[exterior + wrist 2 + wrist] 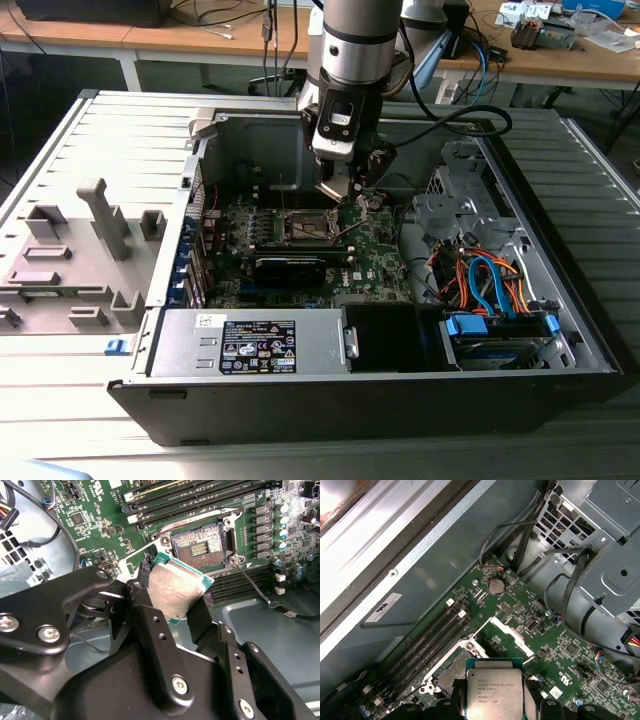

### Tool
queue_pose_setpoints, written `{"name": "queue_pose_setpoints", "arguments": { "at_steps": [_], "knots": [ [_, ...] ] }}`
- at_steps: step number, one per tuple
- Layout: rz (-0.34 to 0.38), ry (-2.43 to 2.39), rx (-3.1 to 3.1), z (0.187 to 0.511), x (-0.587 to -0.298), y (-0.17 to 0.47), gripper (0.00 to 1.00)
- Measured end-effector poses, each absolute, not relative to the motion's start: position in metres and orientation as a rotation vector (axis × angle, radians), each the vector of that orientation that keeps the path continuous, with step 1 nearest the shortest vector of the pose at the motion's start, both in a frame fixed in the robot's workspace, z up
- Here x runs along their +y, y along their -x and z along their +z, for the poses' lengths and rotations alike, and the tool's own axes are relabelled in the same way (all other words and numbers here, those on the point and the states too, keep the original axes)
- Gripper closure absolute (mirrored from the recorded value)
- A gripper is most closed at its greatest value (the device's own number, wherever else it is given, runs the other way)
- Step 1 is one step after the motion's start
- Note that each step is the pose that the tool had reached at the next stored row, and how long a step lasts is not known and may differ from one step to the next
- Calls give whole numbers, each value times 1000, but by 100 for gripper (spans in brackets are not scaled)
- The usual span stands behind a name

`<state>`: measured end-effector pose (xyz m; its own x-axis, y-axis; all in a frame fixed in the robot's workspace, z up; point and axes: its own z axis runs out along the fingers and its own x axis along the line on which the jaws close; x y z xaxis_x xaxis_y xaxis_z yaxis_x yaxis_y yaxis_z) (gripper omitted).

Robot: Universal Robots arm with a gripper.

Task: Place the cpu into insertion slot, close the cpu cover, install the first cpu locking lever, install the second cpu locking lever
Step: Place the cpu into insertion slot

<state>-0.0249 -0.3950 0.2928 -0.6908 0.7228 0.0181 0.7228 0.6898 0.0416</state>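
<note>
- Black gripper point(172, 602) fingers point(142, 600) sit closest in the second wrist view. They are closed onto a chip point(177, 587), with one finger on each of two opposite edges.
- Jaws: drawn in to the chip's width and gripping it. The chip's grey metal top and green rim show between them, tilted.
- In the first wrist view the same chip point(495, 694) is clamped in the gripper point(495, 712), its printed metal face toward the camera.
- Chip position: held in the air, clear of the green board point(100, 510) and not seated.
- Socket point(199, 547): just past the jaw tips, with its contact field uncovered and a silver rim around it. In the first wrist view the socket point(451, 672) lies just beside the held chip and is partly hidden by it.
- Cover point(509, 631): a thin silver frame swung back off the socket, beyond the jaw tips.
- Lever point(252, 582): a thin metal rod, unlatched, running out from a socket corner to one side of the jaws.
- Memory slots point(432, 640): long black rows alongside the socket, beyond the jaws.
- Exterior view: the gripper point(352, 190) hangs inside an open computer case point(560, 330), above and just beside the socket point(308, 226).
- Power supply point(250, 345) and a bundle of orange and blue cables point(490, 275) lie well apart from the jaws, elsewhere in the case.
</note>
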Motion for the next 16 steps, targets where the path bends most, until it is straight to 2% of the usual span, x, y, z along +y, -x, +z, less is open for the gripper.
{"name": "queue_pose_setpoints", "arguments": {
  "at_steps": [16],
  "knots": [
    [-71, 1335, -2845, 292, -395, 25, 45]
  ]
}}
